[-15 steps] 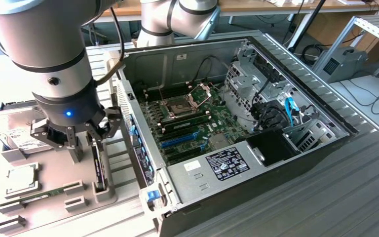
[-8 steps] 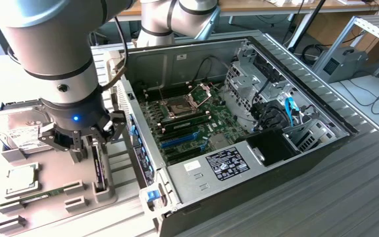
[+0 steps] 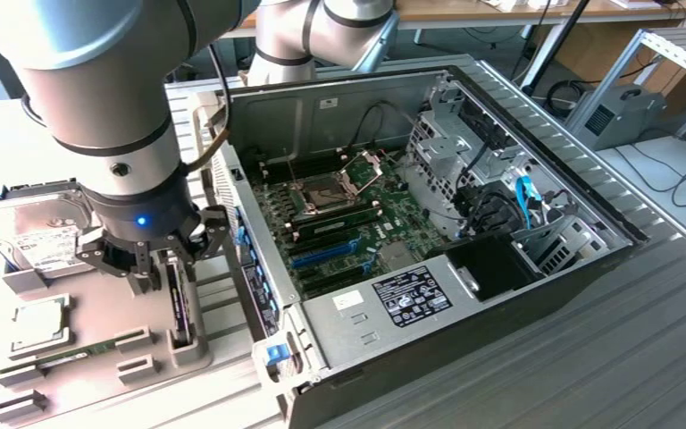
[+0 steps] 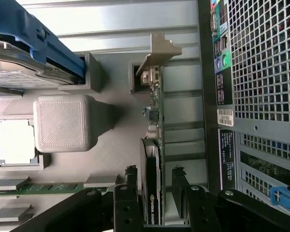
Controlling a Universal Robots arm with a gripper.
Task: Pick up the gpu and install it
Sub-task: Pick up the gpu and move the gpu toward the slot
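Open computer case [image 3: 319, 112] stands just beside the parts fixture [image 3: 93, 299], on the exterior view's right.

End effector [image 3: 156, 266] is low over the fixture. Its fingers [image 4: 131, 180] are apart, one on each side of the gpu [image 4: 152, 154], with gaps showing on both faces.

Gpu stands on edge in its slot, silver bracket [image 4: 159, 48] at the far end.

Risks, as I judge them:
- Closing off-centre would tilt the card in its slot.
- A hold on the fan shroud alone may slip.
- The bracket could snag the slot block when lifted.
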